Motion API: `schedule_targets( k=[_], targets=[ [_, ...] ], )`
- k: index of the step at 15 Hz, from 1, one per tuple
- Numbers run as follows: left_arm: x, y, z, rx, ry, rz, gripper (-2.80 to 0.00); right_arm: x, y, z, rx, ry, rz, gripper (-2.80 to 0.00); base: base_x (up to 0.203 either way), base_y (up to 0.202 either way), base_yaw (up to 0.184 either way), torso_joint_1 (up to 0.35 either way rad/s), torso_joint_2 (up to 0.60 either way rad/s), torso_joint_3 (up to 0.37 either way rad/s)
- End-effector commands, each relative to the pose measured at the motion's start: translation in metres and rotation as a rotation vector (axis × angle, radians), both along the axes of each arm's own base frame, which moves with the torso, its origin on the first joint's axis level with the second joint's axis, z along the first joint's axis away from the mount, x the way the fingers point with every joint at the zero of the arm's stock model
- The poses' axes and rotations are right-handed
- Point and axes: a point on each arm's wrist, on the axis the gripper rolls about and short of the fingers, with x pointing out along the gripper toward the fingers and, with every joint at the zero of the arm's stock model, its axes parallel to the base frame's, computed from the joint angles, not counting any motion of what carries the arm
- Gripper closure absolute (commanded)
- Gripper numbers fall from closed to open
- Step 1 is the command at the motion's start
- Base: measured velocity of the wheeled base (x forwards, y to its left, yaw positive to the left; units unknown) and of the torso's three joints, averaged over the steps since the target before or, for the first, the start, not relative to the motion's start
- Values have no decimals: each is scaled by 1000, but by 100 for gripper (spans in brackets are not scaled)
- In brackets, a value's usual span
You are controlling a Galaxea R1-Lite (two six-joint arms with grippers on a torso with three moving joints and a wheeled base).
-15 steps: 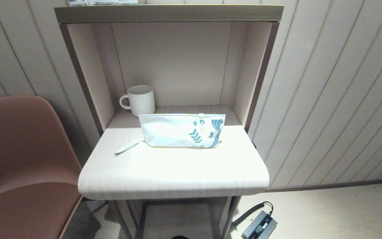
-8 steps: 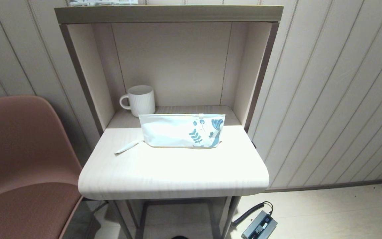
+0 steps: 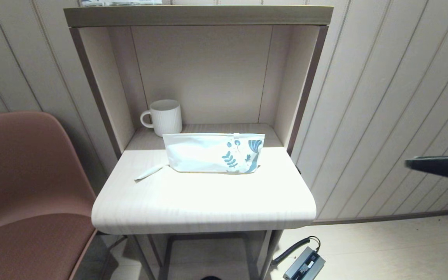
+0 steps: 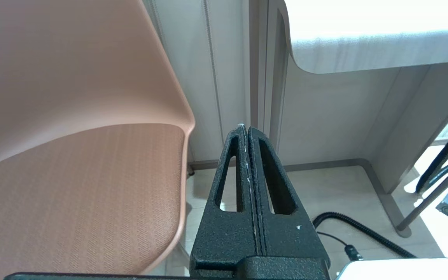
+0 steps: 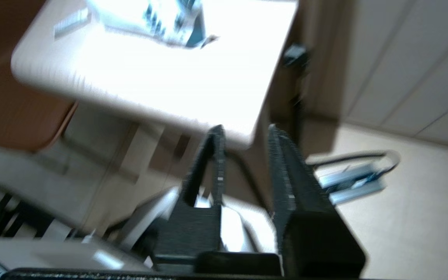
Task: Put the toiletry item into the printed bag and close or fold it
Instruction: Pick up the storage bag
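Printed bag (image 3: 214,153) stands on table (image 3: 204,202), near its back, leaf print toward robot's right. Toiletry item (image 3: 150,171) lies flat on table, just beside bag's plain end on robot's left side. White mug (image 3: 163,117) behind bag, in alcove. Right hand (image 5: 243,134) raised in air off table's right edge, well apart from bag and item, fingers narrowly parted, holding nothing. Left hand (image 4: 246,130) low beside pink chair (image 4: 68,136), below table edge, fingers pressed together, empty.
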Motion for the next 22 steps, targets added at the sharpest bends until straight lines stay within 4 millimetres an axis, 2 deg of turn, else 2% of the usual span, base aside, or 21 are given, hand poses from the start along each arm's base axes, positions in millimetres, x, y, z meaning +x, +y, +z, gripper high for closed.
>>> schedule_targets(
  k=[1,3,6,8,11,13,16,19,22],
  targets=[
    [0,0,0,2,2,-2,0,65,36,-28,-8,239,168,-280,0,0,0,0,0,0],
    [0,0,0,4,0,-2,0,78,48,-34,40,294,324,-280,0,0,0,0,0,0],
    [0,0,0,4,2,-2,0,115,60,-49,0,260,385,-280,0,0,0,0,0,0],
    [0,0,0,6,3,-2,0,152,59,-60,-30,161,339,-280,0,0,0,0,0,0],
    [0,0,0,16,4,-8,0,189,56,-65,-57,118,288,-280,0,0,0,0,0,0],
    [0,0,0,18,4,-8,0,213,59,-77,-83,120,287,-280,0,0,0,0,0,0],
    [0,0,0,17,4,-8,0,229,70,-86,-78,106,340,-280,0,0,0,0,0,0],
    [0,0,0,17,4,-8,0,235,82,-84,-52,57,422,-280,0,0,0,0,0,0],
    [0,0,0,17,3,-8,0,235,85,-82,-73,-12,490,-280,0,0,0,0,0,0]
  ],
)
